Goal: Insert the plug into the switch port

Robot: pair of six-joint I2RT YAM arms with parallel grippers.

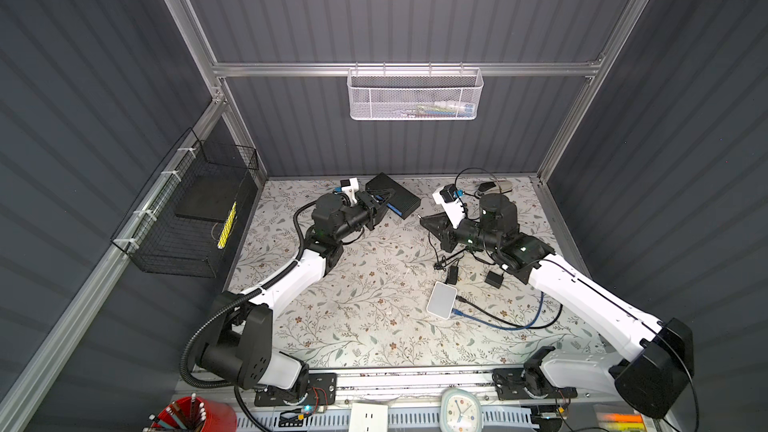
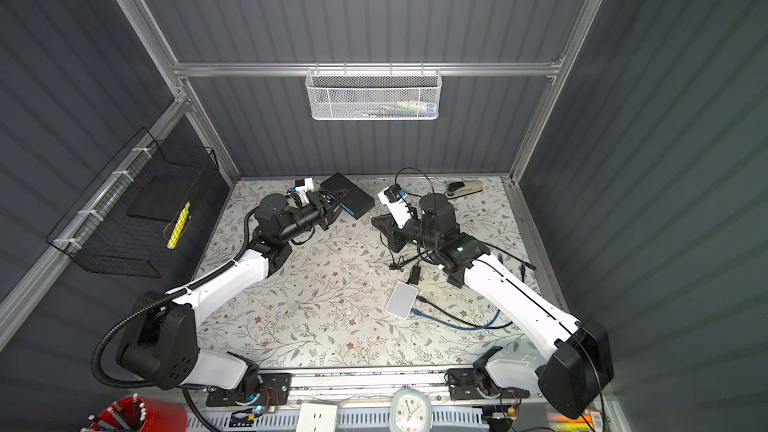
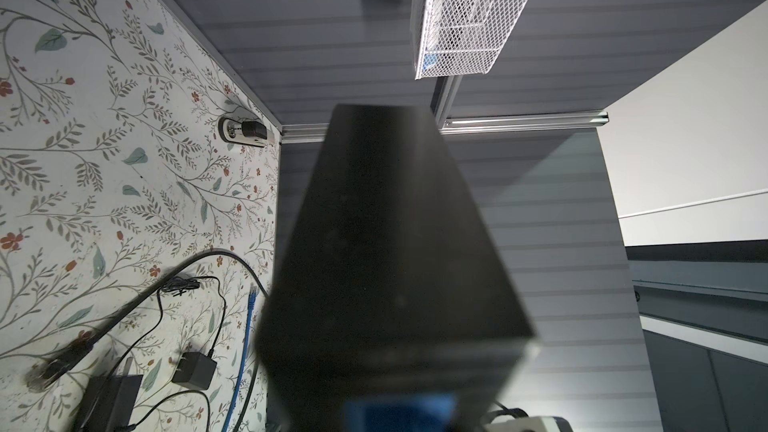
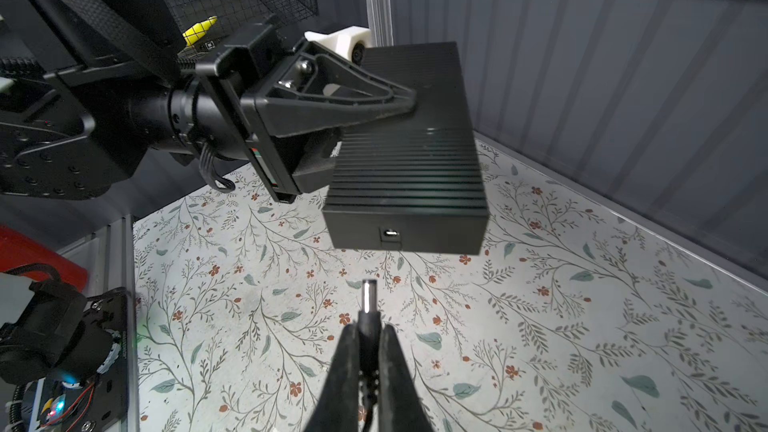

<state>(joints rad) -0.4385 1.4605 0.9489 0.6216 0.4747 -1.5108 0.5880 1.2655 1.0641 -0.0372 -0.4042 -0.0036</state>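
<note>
Right hand (image 4: pixel 369 328) is closest to its wrist cam. Its jaws are pinched almost fully together on the black sleeve of the plug (image 4: pixel 369 299), and the bare metal tip sticks out ahead of the fingers. The cord trails back between them.

Gripping on the sleeve looks deliberate: the tip stays clear to enter the socket, and the short overhang should limit wobble.

Left hand (image 4: pixel 403 112) is closed partway, clamped across the flat ribbed body of the switch (image 4: pixel 409 160). One finger lies on top; the other is hidden underneath. The switch looks held off the table (image 1: pixel 353 317), over the far part and about mid-width in both top views.

The grip sits back from the narrow end, so that face is unobstructed and turned toward the plug. The port (image 4: pixel 390 233) is the small round socket on that face.

- **Alignment:** the plug points at the port, roughly in line but a touch to one side. It is near, with a clear gap and no contact.
- **Stage:** I'd call this pre-insert alignment.
- **Next move:** probably a small lateral trim, then a straight push while the left hand braces.
- **Risk:** the tip could catch the socket rim, or the switch could pivot in the clamp.
- **Clutter:** the white box (image 1: pixel 441 300) and a spare adapter (image 1: pixel 494 278) sit nearer the front edge, well out of the way.
</note>
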